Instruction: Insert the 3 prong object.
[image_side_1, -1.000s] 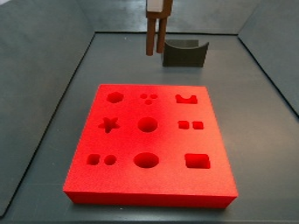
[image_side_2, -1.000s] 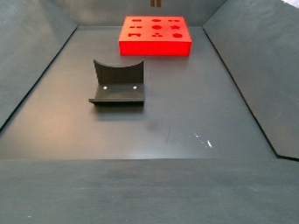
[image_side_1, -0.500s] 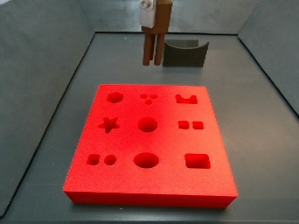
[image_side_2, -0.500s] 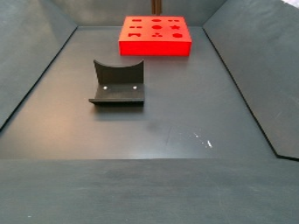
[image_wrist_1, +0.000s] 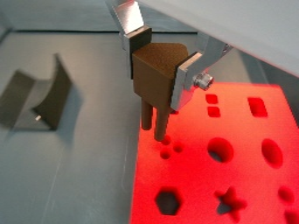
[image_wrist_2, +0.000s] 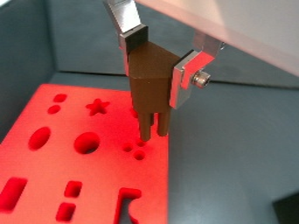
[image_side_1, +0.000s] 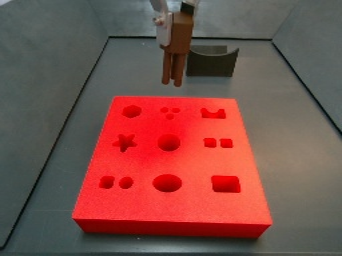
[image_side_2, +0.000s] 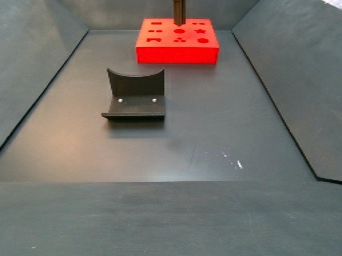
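I see gripper (image_wrist_1: 162, 59) clamped on small brown wood-coloured block with thin prongs, the 3 prong object (image_wrist_1: 158, 84), silver finger plates (image_wrist_2: 186, 76) pressing its two sides. Object upright, prongs down, hanging above far edge of flat red foam board with cut-out shapes (image_side_1: 171, 165). In both wrist views prong tips sit just above trio of small round holes (image_wrist_2: 138, 152), not entered. Dark grey U-shaped block (image_side_2: 135, 95) rests on dark floor (image_side_2: 187, 150), well apart from board.
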